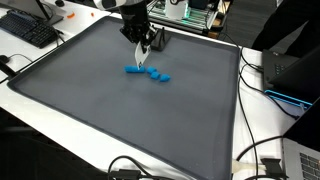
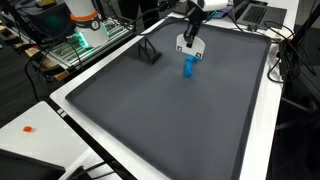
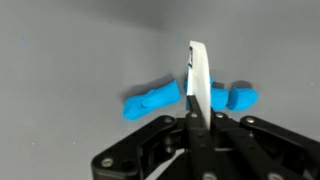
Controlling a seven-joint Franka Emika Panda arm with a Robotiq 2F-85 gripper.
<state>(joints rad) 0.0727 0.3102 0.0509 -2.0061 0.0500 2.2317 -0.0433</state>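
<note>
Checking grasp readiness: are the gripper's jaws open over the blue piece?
No, in the wrist view the gripper has its fingers pressed together in front of the blue piece.

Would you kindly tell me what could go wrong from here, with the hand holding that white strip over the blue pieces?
1. The hand is shut on a thin white strip seen edge-on. With so narrow a hold, the strip may twist or slip if it is pressed down.
2. The blue pieces lie loose on the gray mat. A sideways nudge from the strip could slide or roll them apart.
</note>
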